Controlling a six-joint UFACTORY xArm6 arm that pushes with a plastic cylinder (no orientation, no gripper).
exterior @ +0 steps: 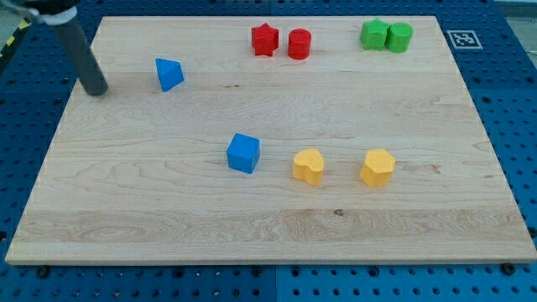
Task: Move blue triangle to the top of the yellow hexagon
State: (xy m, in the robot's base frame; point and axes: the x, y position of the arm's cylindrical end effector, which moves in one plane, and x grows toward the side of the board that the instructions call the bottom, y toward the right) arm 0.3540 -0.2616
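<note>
The blue triangle point(169, 74) lies near the view's upper left on the wooden board point(268, 226). The yellow hexagon point(377, 167) sits at the lower right of centre. A second yellow block, heart-shaped point(308, 165), is to its left. My tip point(97, 90) rests on the board to the left of the blue triangle, apart from it by a clear gap. The rod rises from it toward the view's top left corner.
A blue cube point(243, 153) lies left of the yellow heart. A red star point(264, 39) and a red cylinder point(299, 44) sit at the top centre. Two green blocks point(375, 34) point(399, 37) touch at the top right.
</note>
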